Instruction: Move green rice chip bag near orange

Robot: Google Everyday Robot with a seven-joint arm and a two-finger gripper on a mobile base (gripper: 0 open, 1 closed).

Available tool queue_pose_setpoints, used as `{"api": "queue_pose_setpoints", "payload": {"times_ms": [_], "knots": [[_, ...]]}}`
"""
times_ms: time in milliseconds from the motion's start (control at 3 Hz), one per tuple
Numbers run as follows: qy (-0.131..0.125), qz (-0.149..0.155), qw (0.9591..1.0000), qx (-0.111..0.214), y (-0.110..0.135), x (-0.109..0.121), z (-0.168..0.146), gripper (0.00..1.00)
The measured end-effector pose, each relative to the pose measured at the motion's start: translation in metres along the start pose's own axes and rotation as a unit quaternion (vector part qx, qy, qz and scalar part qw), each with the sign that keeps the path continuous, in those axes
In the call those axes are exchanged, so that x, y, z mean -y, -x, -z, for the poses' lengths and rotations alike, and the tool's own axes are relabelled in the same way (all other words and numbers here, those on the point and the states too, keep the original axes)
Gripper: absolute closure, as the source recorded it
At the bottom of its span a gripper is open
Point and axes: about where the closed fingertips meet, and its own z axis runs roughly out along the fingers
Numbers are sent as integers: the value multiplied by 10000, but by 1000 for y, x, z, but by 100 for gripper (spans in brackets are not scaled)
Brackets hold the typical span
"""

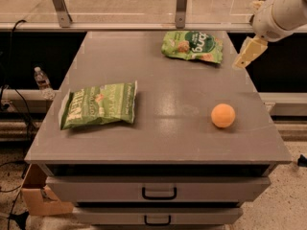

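The green rice chip bag is crinkled and bright green with white lettering. It lies at the far right of the grey table top. The orange sits near the right front of the table, well apart from the bag. My gripper hangs from the white arm at the upper right. It is above the table's right edge, just right of the chip bag and not touching it. It holds nothing that I can see.
A paler, flatter green bag lies at the left front. The table has drawers with handles below its front edge. A rail with metal posts runs behind it. A water bottle and cables are at the left.
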Motion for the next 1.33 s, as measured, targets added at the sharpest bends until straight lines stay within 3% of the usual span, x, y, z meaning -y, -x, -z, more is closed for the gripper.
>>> {"api": "queue_pose_setpoints", "payload": {"times_ms": [333, 667, 1333], "knots": [[26, -154, 9998, -85, -18, 10, -34, 0], [74, -273, 9996, 10, -20, 13, -64, 0], [139, -785, 9941, 739, 5, 25, -97, 0]]}}
